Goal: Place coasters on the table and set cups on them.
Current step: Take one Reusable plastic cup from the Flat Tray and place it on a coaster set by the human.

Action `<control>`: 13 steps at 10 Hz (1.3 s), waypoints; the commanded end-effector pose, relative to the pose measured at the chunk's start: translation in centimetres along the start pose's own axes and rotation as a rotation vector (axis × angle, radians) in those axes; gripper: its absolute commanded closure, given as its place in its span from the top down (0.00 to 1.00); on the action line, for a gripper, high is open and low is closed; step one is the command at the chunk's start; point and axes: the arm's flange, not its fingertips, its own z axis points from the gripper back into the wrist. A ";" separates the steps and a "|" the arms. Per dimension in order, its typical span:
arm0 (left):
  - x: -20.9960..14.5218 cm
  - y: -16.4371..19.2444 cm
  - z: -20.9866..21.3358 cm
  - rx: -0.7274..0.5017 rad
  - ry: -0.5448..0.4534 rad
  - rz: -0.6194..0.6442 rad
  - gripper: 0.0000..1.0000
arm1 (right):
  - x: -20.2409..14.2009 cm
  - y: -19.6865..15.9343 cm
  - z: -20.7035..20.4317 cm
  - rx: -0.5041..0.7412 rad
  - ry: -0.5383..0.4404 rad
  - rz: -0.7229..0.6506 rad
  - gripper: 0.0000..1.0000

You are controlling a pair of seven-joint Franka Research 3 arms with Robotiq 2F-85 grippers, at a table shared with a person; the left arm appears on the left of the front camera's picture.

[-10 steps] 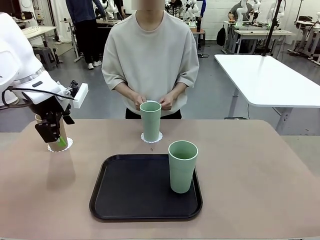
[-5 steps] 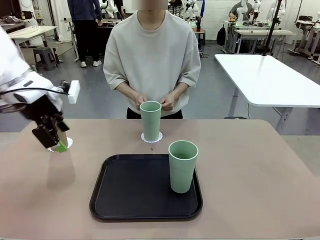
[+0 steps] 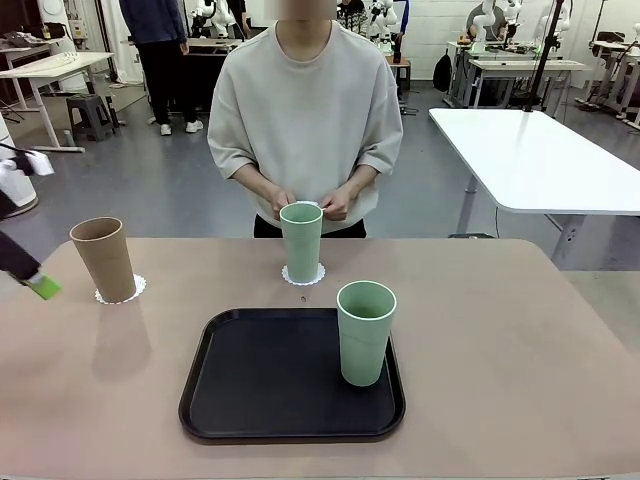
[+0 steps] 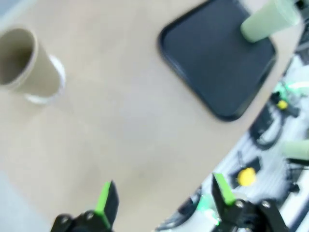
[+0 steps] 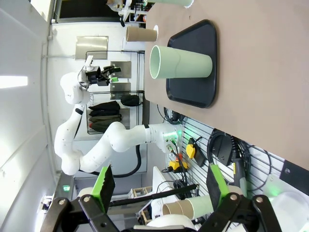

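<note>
The robot's left pincer (image 4: 162, 186) draws back to the left edge of the counter (image 3: 520, 330), its fingers spread and empty. A second ago they stood around the brown cup (image 3: 103, 258). That cup now stands free and upright on its coaster (image 3: 127, 293) at the far left of the counter, and that setting looks finished.

A green cup (image 3: 301, 240) stands on a second coaster (image 3: 303, 277) at the far middle, just in front of the person's hands (image 3: 280, 203), and has not moved in the last second. The other green cup (image 3: 365, 332) waits on the black tray (image 3: 270, 390) with no coaster under it, so one setting appears left to lay.

The right pincer (image 5: 159, 170) hangs spread and empty, well clear of the cups.

In the front view the frame edge cuts off the left pincer, leaving one green pad in sight. Motion smears the left wrist picture. The person's hands are held together behind the cup's rim, and it is not possible to tell whether they hold a third coaster.
</note>
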 end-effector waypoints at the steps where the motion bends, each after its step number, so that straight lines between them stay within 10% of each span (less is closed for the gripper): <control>1: 0.6 4.2 2.8 -0.223 -0.121 0.087 1.00 | 0.0 0.0 0.0 0.013 0.001 0.005 1.00; 6: -3.8 14.2 4.0 -0.793 -0.489 0.013 1.00 | 0.0 0.0 0.0 0.013 0.001 0.005 1.00; 13: -8.3 20.1 1.1 -0.814 -0.377 0.211 1.00 | 0.0 0.0 0.0 0.013 0.001 0.005 1.00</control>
